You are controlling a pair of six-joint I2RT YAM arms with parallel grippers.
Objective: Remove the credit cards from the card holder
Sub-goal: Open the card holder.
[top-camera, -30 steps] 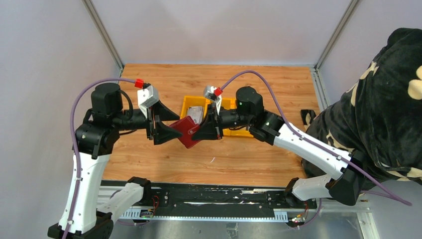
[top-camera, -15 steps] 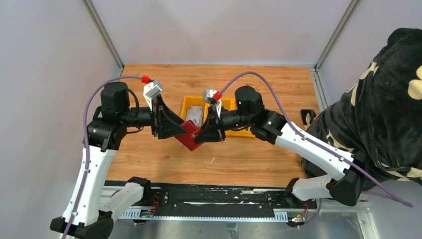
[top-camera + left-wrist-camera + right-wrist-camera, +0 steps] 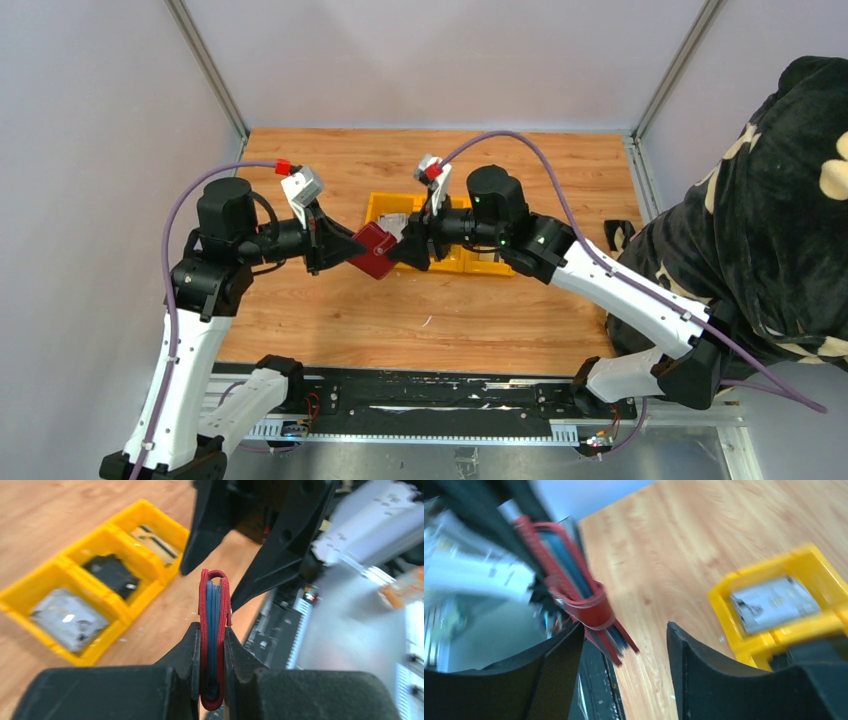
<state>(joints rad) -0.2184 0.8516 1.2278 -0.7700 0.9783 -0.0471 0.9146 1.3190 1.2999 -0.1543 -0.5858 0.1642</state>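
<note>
The dark red card holder (image 3: 374, 250) hangs folded in the air in front of the yellow bin, with my left gripper (image 3: 348, 248) shut on its fold end. In the left wrist view the card holder (image 3: 214, 592) stands edge-on between my fingers (image 3: 192, 645), showing blue-grey layers inside; I cannot tell cards from lining there. My right gripper (image 3: 405, 250) faces it from the right, open. In the right wrist view the card holder (image 3: 574, 587) with its closing tab sits by the left finger (image 3: 566, 652), the jaws apart. Greyish and dark things lie in the bin.
The yellow three-compartment bin (image 3: 376, 203) stands on the wooden table behind both grippers; its wall (image 3: 774, 635) is far below my right fingers. A person in a dark patterned garment (image 3: 780, 200) sits at the right edge. The black rail (image 3: 420, 395) runs along the near side.
My left gripper has shut on the card holder. My right gripper has let go of it and opened. The holder has moved a little back toward the bin.
</note>
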